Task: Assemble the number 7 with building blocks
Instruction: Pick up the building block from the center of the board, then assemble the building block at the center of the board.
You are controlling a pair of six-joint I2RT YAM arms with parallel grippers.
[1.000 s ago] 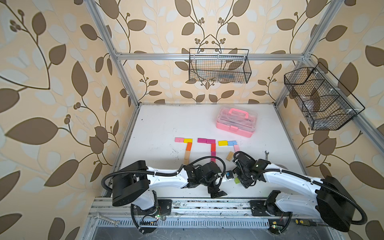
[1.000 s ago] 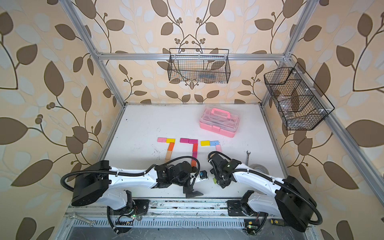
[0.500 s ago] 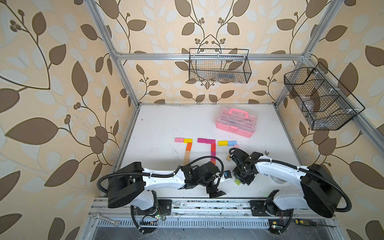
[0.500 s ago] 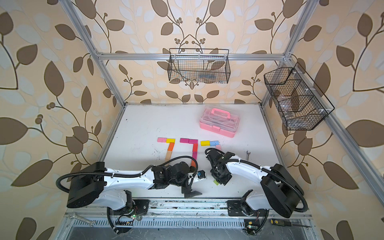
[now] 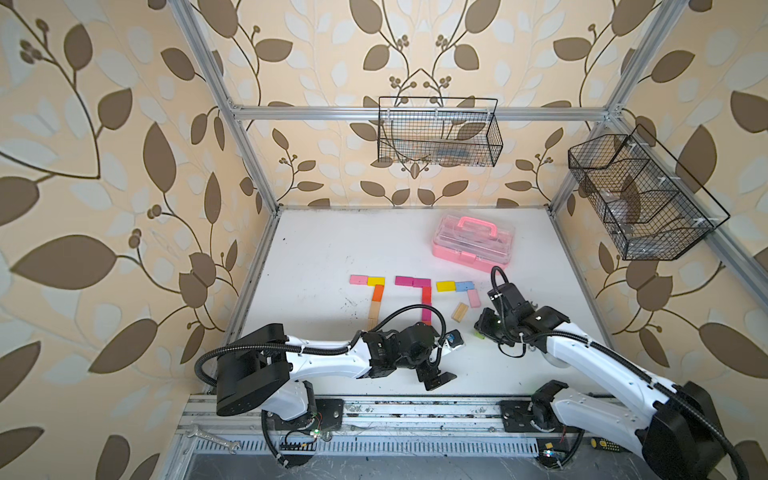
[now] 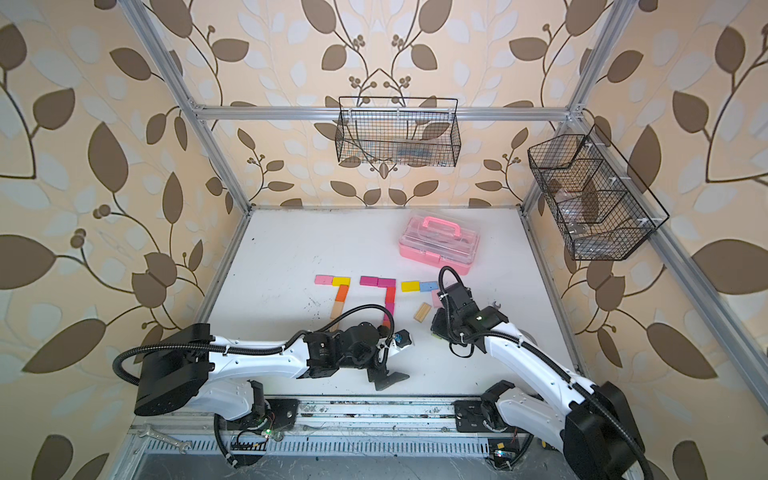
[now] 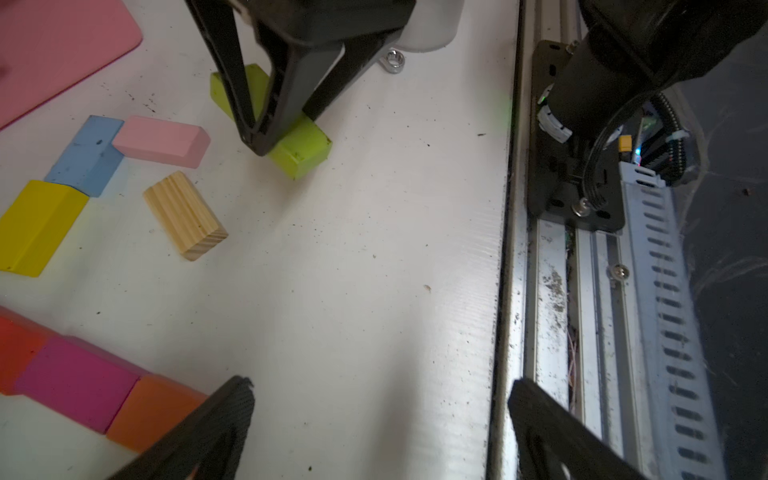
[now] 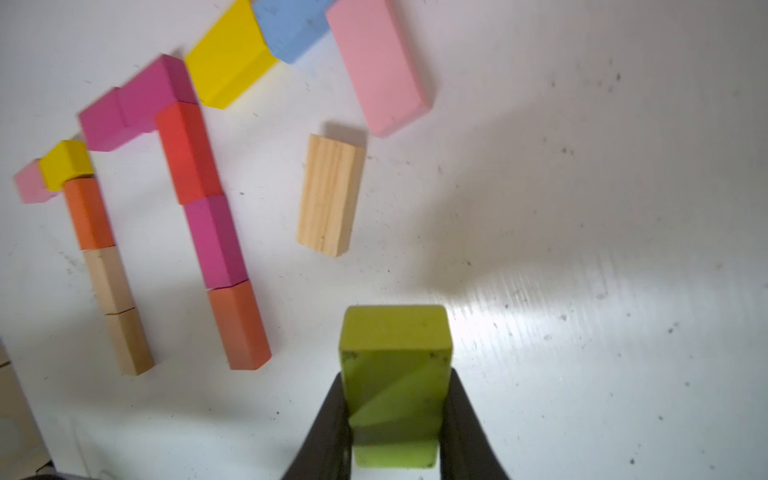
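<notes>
My right gripper (image 8: 395, 415) is shut on a lime-green block (image 8: 395, 357), gripped by its long sides, low over the white table (image 5: 316, 257). The block (image 7: 301, 149) also shows in the left wrist view and as a green sliver (image 5: 478, 333) in a top view. Just beyond it lie a striped wood block (image 5: 460, 311) and a yellow (image 5: 445, 286), blue (image 5: 464, 286) and pink block (image 5: 473, 298) in an angled row. Two finished 7 figures stand left of these: a pink-topped one (image 5: 376, 293) and a magenta-topped one (image 5: 426, 297). My left gripper (image 7: 380, 386) hangs open and empty near the front edge (image 5: 446, 359).
A pink clear-lidded case (image 5: 473, 241) sits at the back right of the table. A small wrench (image 7: 392, 64) lies by the right arm. The metal front rail (image 7: 540, 257) runs along the table's near edge. Wire baskets (image 5: 438, 133) hang on the walls.
My right gripper has shut on the green block. It has then moved a little away from the front edge, toward the loose blocks. The left arm has barely moved.
</notes>
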